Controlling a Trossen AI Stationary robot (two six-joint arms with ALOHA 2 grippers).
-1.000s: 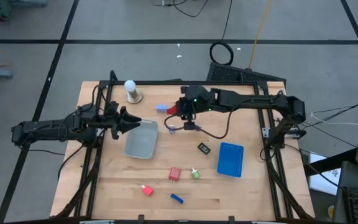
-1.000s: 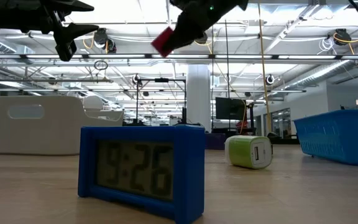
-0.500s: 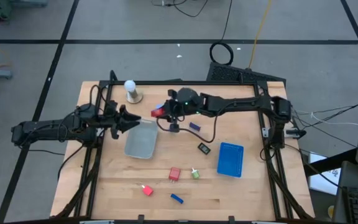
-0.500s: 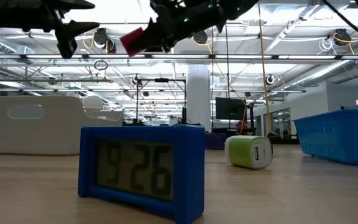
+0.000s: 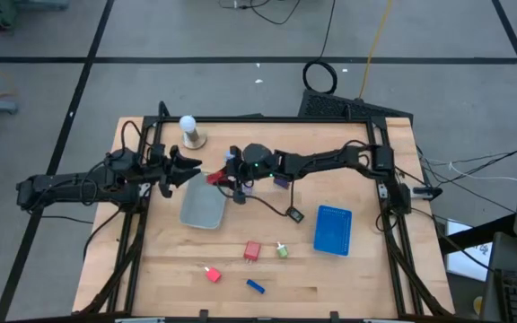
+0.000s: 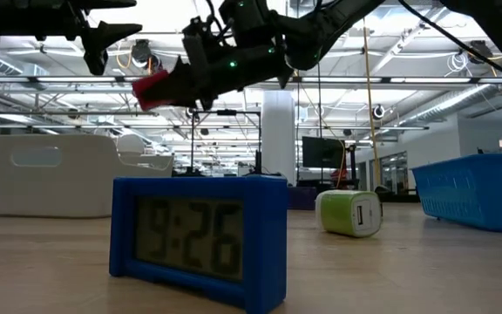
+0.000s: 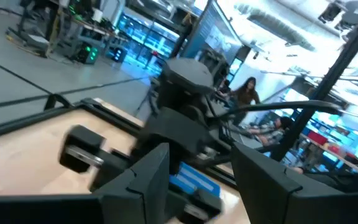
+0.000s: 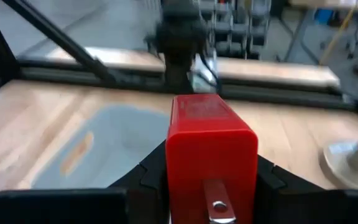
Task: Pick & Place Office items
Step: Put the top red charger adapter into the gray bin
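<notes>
1. My right end effector (image 5: 215, 178) clamps 1 red block (image 8: 210, 140) above the grey tray's (image 5: 200, 208) edge.
2. Left end effector (image 5: 187, 170) near it, fingers slightly parted, empty.
3. Tabletop (image 5: 366, 269): 2 trays, 1 grey and 1 blue (image 5: 332, 230).

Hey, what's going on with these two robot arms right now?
The right arm's end effector is shut on a red block and carries it in the air over the top edge of the grey tray. The left end effector hangs beside that tray, holding nothing. Other small items lie on the wooden table: a blue clock, a green-and-white block and a red piece, and there is a blue tray.
</notes>
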